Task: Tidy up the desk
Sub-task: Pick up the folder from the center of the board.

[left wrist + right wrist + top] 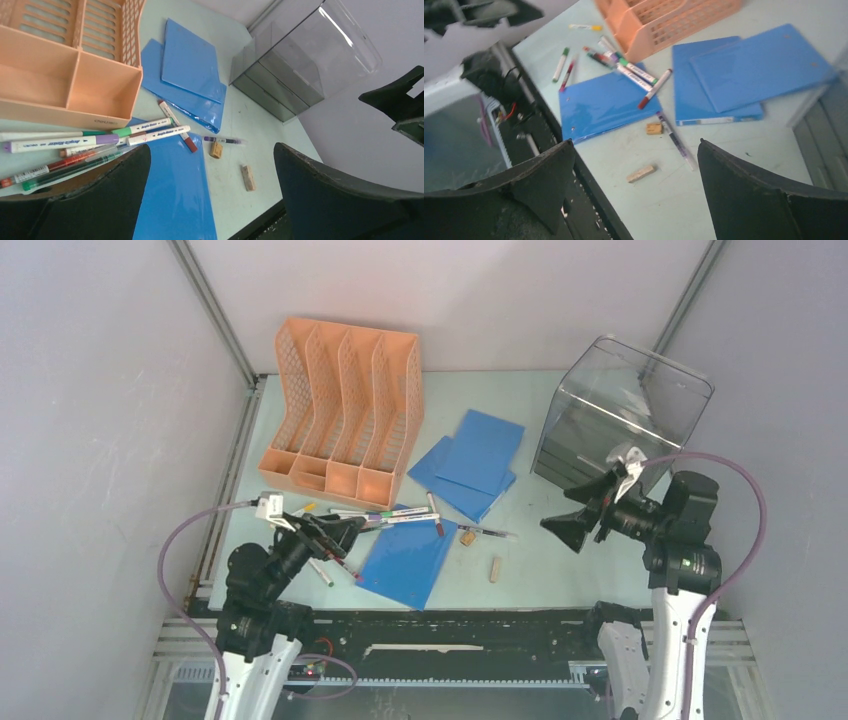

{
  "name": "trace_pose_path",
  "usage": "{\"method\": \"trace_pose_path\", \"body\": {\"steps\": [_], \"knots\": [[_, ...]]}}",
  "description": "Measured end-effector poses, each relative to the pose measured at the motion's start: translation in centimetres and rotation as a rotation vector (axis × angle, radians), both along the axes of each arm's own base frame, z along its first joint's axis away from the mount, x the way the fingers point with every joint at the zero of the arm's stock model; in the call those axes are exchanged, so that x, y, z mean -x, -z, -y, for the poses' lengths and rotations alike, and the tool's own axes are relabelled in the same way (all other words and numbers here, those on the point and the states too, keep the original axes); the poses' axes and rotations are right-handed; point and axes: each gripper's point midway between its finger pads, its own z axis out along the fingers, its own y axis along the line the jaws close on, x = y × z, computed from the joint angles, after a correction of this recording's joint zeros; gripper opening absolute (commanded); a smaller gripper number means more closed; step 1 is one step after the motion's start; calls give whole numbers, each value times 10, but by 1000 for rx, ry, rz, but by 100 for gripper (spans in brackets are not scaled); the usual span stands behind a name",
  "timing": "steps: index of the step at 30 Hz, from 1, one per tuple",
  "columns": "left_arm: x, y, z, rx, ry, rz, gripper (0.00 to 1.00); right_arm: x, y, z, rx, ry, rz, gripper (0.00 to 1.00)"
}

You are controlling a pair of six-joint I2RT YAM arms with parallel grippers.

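My left hand (337,532) and right hand (577,526) hang open, empty, above the worktop (560,575). The markers (395,517) lie heaped just in front of the orange rack (345,410); a careless reach could scatter them.

Surface: we see the desk (545,585), pale mint-green and matte, with a black rail along its near edge.
Far left corner: an orange file rack (345,410) stands upright.
Far right corner: a clear drawer box (620,415).
Middle: two blue folders (470,465), one overlapping the other.
Near edge: a third blue folder (408,562) lies flat.
Before the rack: we count several markers (385,517), some overlapping that folder.
Right of it: a purple pen (488,531) and two small tan blocks (494,569), perhaps erasers.
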Motion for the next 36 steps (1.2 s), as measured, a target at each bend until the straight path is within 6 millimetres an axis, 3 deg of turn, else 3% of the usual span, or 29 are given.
{"method": "trace_pose_path", "body": {"steps": [6, 12, 18, 23, 30, 36], "knots": [[-1, 16, 16, 21, 71, -54, 100, 24, 26, -18, 68, -245, 91, 100], [3, 31, 42, -12, 159, -112, 100, 29, 37, -23, 100, -327, 121, 100], [5, 60, 70, -108, 205, -199, 100, 28, 48, -23, 125, -342, 99, 100], [8, 66, 97, -85, 241, -187, 100, 24, 62, -22, 163, -335, 64, 100], [1, 98, 112, -1, 209, -256, 100, 18, 77, -16, 221, -298, 24, 100], [-9, 103, 126, 69, 183, -300, 100, 16, 82, -17, 255, -298, 14, 100]]}}
